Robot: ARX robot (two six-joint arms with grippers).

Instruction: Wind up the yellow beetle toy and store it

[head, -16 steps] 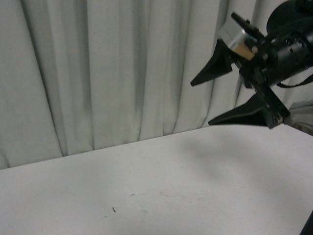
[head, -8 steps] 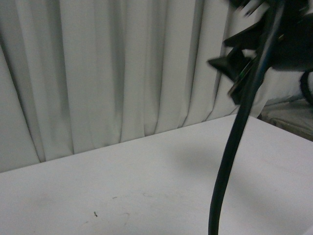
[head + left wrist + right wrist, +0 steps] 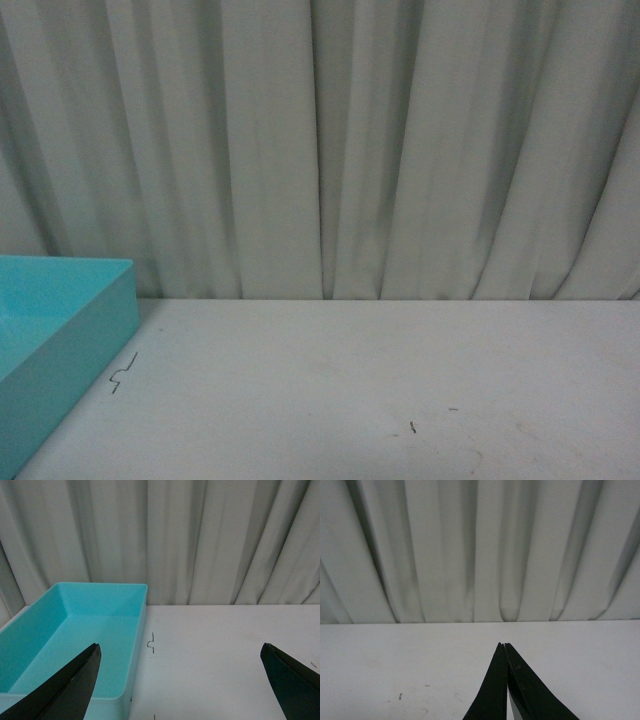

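1. Plainly, the yellow beetle toy shows in none of the three views, so where it sits cannot be told. It is not on the stretch of white worktop that the front view covers, and neither arm's camera shows it.
2. The left claw is spread wide. Its two dark fingers stand far apart at the edges of the left wrist view, with only part of the turquoise bin, the worktop and the curtain showing between them.
3. The right claw is pressed fully together, its tips meeting in a thin line. Nothing is caught between them, so it carries no toy.
4. A turquoise bin stands on the worktop toward the robot's left, close to the grey curtain. It looks like the place meant for storing the toy. The part of its floor that shows is bare, though one left claw finger hides its nearest corner.
5. A small dark scribble marks the worktop just beside the bin. It is only a mark, not an object.
6. Judging from this, nothing of the task shows as done. The toy is in neither claw, no winding is under way, and the bin appears to hold nothing.
7. What seems left is everything: find the toy, grip it, wind it up, and set it in the bin.
8. Neither arm appears in the front view, so that view adds nothing about their posture.
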